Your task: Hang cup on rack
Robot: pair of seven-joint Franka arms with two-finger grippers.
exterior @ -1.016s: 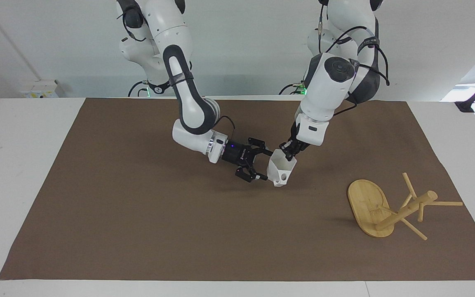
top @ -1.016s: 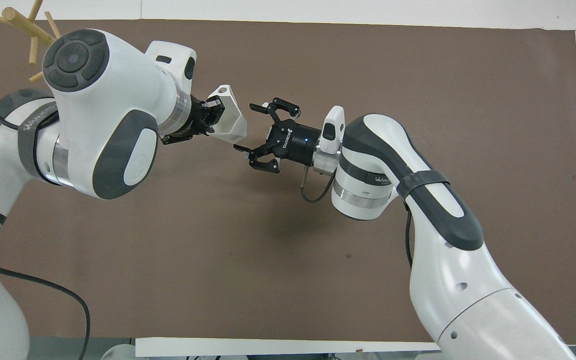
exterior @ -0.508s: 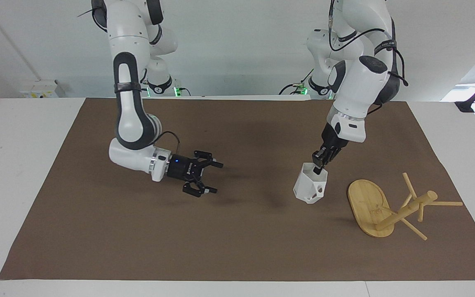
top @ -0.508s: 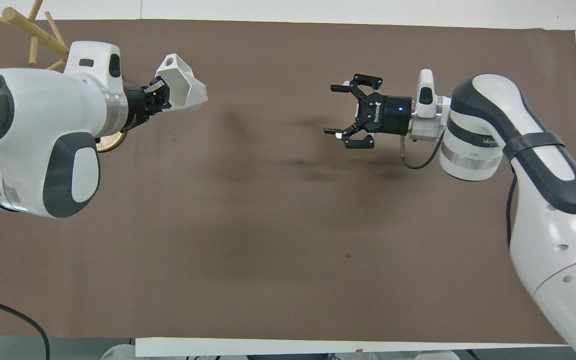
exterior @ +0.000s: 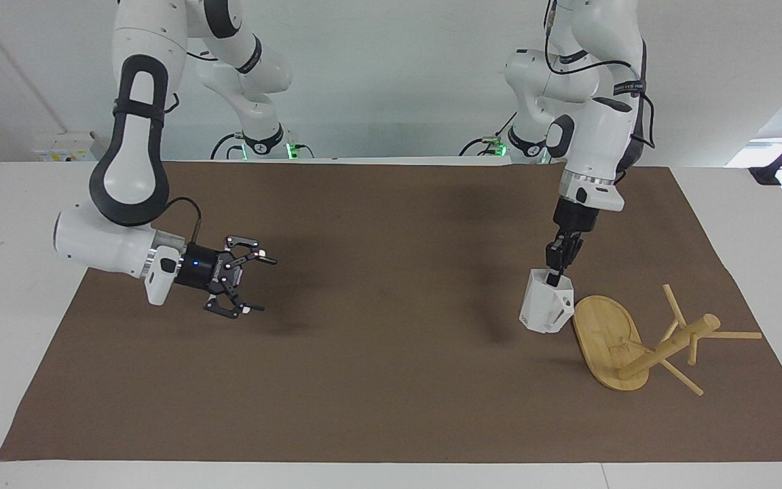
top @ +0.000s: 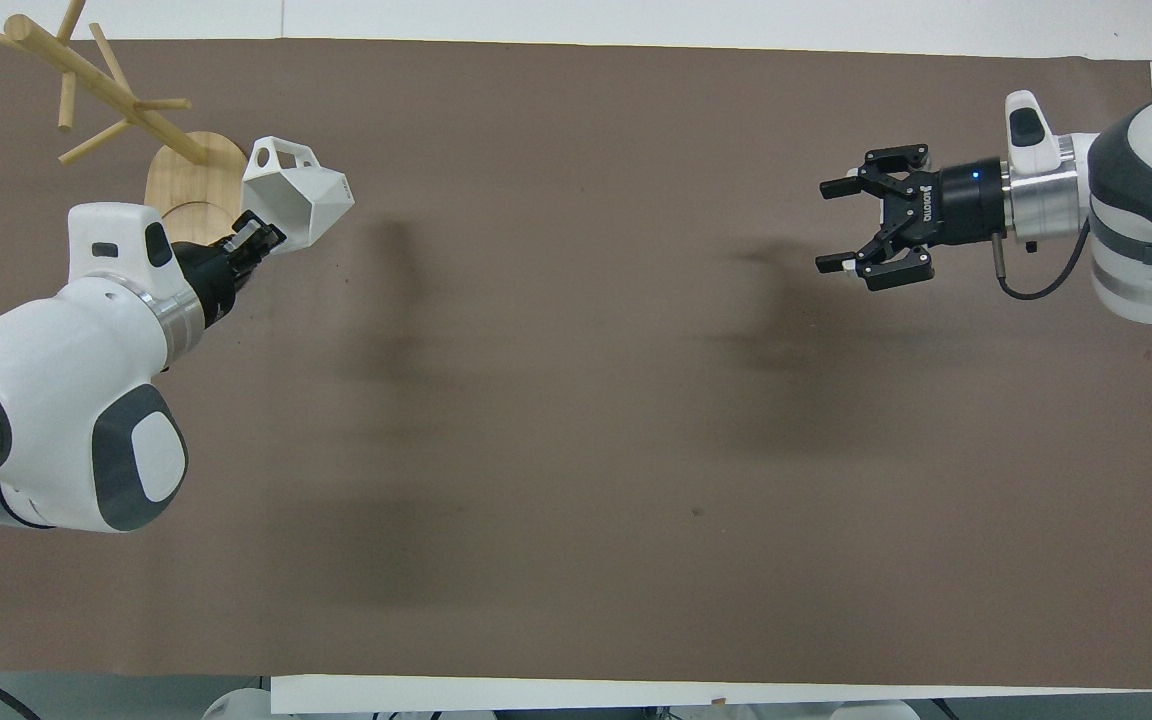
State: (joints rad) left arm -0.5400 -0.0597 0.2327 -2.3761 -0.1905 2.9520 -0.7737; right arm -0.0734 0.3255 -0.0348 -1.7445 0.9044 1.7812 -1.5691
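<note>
Two hands show in the facing view: my left hand (exterior: 554, 277) grips the cup (exterior: 546, 309) by its rim beside the rack (exterior: 642, 339), ready for a peg, while overhead my right hand (top: 841, 225) moves away open over the worktop (top: 576, 420).

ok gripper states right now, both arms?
Left gripper: shut on the cup, beside the rack base.
Right gripper: open, holding nothing, over the mat.

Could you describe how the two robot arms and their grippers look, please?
Both arms have glossy white rounded shells with dark grey joint bands and loose black cables. The right gripper is black with a small blue light and white lettering on its body, behind a silver wrist ring. The left gripper is black too, below a silver ring.
</note>
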